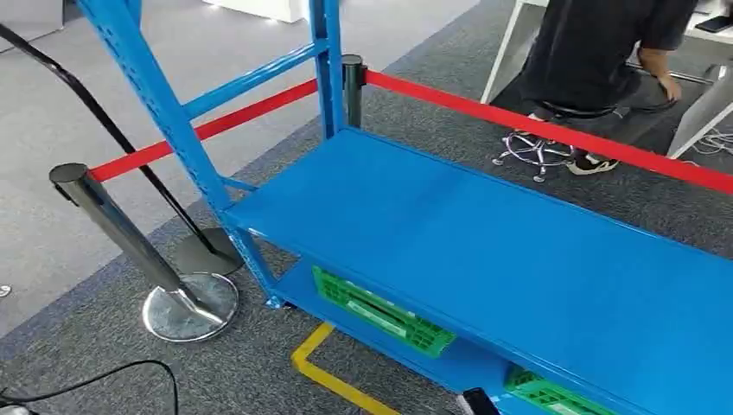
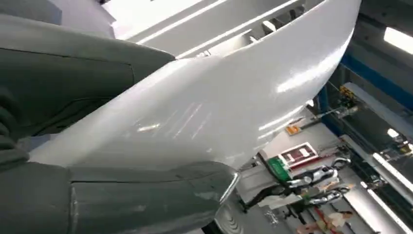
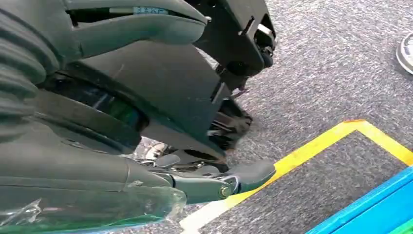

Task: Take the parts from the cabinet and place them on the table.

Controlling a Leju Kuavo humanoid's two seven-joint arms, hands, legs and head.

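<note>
From the head view, a blue metal cabinet (image 1: 484,251) ran from the centre toward four o'clock, its broad upper shelf bare. Beneath that shelf, green crates (image 1: 380,311) sat on the lower level at about six o'clock. A red barrier belt (image 1: 536,125) crossed from nine o'clock to three o'clock behind the frame, carried by a chrome post (image 1: 130,246) at eight o'clock. A person (image 1: 605,60) sat on a stool at one o'clock. Yellow floor tape (image 1: 333,376) lay on the grey carpet near six o'clock.

In the left wrist view, the left hand (image 2: 73,146) gripped a large glossy white part (image 2: 219,102), thick grey digits pressing on both its faces, the part reaching toward one o'clock.

In the right wrist view, the right hand (image 3: 146,146) hung above the carpet beside the yellow tape. Clear plastic film was wrapped round its own finger at seven o'clock.
</note>
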